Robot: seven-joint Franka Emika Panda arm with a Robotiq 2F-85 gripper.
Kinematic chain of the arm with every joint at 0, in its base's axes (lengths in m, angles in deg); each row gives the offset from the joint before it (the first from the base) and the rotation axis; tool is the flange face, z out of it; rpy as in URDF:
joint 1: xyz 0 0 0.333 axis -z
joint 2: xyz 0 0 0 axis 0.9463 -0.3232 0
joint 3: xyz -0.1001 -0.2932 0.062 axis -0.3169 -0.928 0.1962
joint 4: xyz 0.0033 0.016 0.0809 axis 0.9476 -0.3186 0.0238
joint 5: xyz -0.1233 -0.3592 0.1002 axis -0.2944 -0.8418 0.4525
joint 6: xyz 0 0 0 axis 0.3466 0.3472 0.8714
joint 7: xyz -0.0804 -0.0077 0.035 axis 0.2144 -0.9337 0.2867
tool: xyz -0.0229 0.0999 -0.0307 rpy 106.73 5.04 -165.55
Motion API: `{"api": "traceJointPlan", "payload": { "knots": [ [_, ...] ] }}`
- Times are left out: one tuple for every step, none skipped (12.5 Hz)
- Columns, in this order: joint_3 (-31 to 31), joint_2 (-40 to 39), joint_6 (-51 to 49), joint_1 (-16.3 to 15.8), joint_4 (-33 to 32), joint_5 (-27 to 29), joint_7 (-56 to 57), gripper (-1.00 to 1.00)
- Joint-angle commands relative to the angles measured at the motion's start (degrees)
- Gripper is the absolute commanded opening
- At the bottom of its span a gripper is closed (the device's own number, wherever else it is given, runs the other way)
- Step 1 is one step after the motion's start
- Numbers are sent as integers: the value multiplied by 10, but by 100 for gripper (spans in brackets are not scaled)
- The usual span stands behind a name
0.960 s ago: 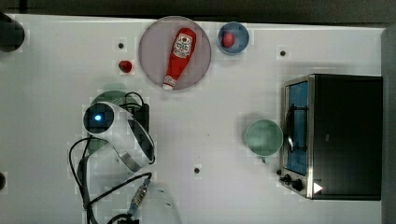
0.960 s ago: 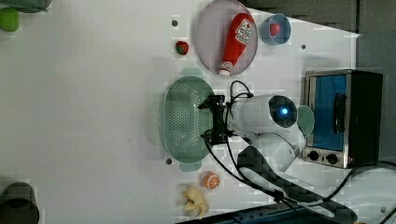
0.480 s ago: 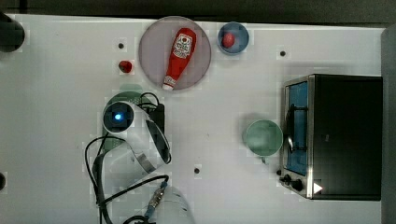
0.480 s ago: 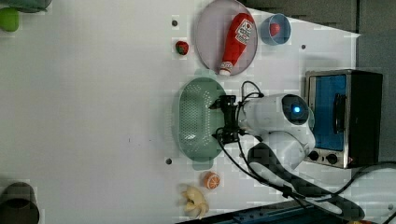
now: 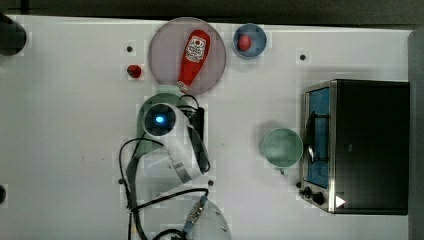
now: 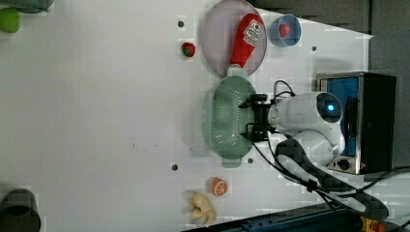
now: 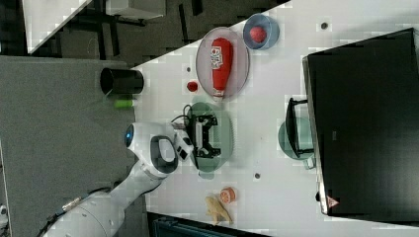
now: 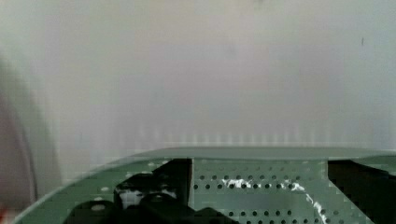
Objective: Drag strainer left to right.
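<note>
The strainer (image 6: 226, 116) is a pale mint-green oblong colander with a dotted inside, lying on the white table just below the plate in the left view. My gripper (image 6: 249, 119) stands open, with its black fingers reaching down into the strainer's side nearest the arm. In the wrist view the dark fingers (image 8: 149, 191) sit wide apart against the perforated wall of the strainer (image 8: 257, 186). In the right view the gripper (image 7: 210, 134) hangs over the strainer (image 7: 223, 123). In the top view the arm covers most of the strainer (image 5: 162, 98).
A plate (image 5: 165, 50) holds a ketchup bottle (image 5: 192, 55), close to the strainer. Beside it are a blue bowl (image 5: 250, 40) with a red ball and a small red piece (image 5: 133, 71). A green cup (image 5: 282, 147) stands before the toaster oven (image 5: 360, 145). An orange half (image 6: 218, 186) lies near the table edge.
The arm and the strainer have slid together to the right in the top view and in the left view. The gripper has stayed open.
</note>
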State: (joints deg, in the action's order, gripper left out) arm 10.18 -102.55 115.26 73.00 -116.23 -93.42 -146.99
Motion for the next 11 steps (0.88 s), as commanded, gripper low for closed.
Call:
{"api": "traceJointPlan", "payload": {
  "knots": [
    [-18, 11, -8, 13, -9, -1, 79, 100],
    [-31, 12, -6, 14, -11, -1, 91, 100],
    [-42, 12, -3, 14, -13, -1, 101, 100],
    [-54, 12, -3, 15, -14, -1, 105, 100],
    [-64, 12, -2, 16, -15, -1, 116, 100],
    [-73, 13, -2, 16, -15, -1, 126, 100],
    [-82, 13, -2, 17, -15, -1, 137, 100],
    [-92, 13, -2, 18, -15, -1, 151, 100],
    [-102, 12, -1, 18, -15, -1, 172, 100],
    [-113, 12, 2, 19, -15, -1, 191, 100],
    [-124, 13, 6, 19, -15, -1, 203, 100]
  ]
}}
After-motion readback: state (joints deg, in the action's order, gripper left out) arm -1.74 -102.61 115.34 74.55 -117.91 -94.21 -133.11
